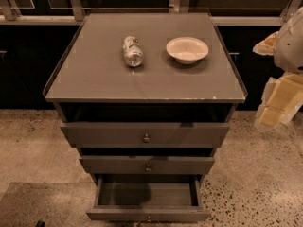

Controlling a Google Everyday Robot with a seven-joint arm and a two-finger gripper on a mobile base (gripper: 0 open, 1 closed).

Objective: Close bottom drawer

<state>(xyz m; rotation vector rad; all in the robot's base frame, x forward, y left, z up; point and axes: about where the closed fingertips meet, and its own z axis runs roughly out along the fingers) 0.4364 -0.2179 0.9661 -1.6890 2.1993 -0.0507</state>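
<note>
The bottom drawer (118, 214) of a dark grey three-drawer cabinet is pulled far out; its empty inside shows from above. Its flat front panel is at the lower edge of the camera view, with a small metal knob (147, 218) barely in view. The middle drawer (113, 165) and the top drawer (104, 135) stick out only a little. My gripper (277, 105) is a cream-coloured part of the arm at the right edge. It hangs beside the cabinet's right side, clearly above the height of the top, well apart from the bottom drawer.
On the cabinet top (94, 74) lie a tipped drink can (133, 51) and a white bowl (187, 49). A dark counter front with metal rails runs behind the cabinet. Speckled floor (255, 183) surrounds the cabinet on the left, right and front.
</note>
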